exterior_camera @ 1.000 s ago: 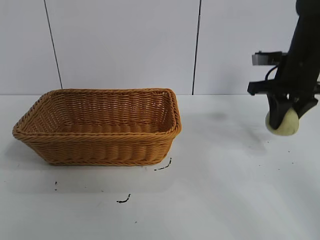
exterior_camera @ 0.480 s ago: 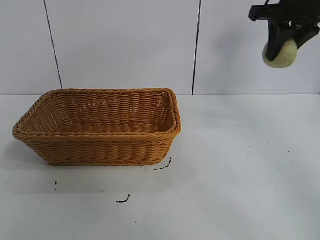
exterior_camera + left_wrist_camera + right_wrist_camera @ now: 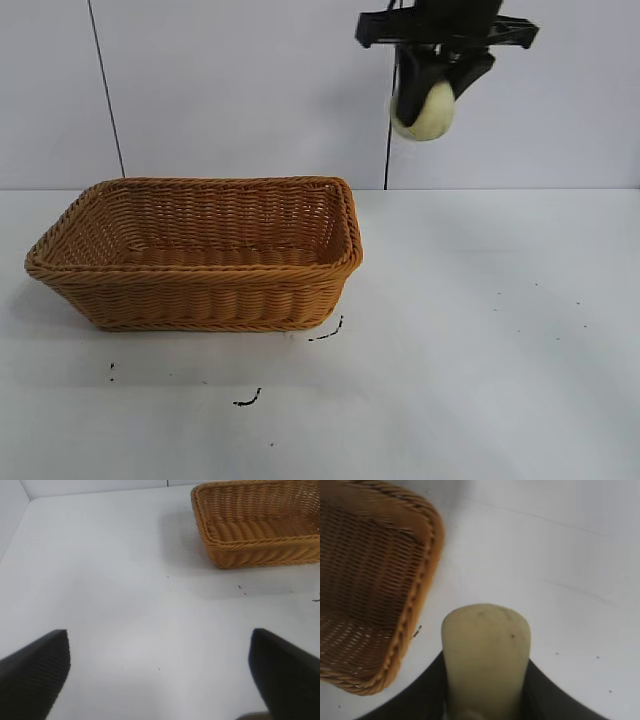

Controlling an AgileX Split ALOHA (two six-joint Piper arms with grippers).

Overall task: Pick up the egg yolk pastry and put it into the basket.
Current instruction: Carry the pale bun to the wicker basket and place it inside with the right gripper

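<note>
white table [image 3: 480,380], matte, fills the lower part of the scene. small black marks [image 3: 247,400] on it near the front, left of centre, one curved scrawl [image 3: 326,333] a bit farther back, plus scattered dark specks [image 3: 535,285] on the right side. white panelled wall [image 3: 240,90] at the far edge, with two thin dark vertical seams [image 3: 105,90], one left, one right of centre.

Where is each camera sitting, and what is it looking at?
Exterior view: outside, facing the table; shows the right end effector holding the pastry high beside the basket.
Left wrist view: on the left arm, looking down past its open end effector at the table.
Right wrist view: looking down over the held pastry.
All three share the basket.
</note>
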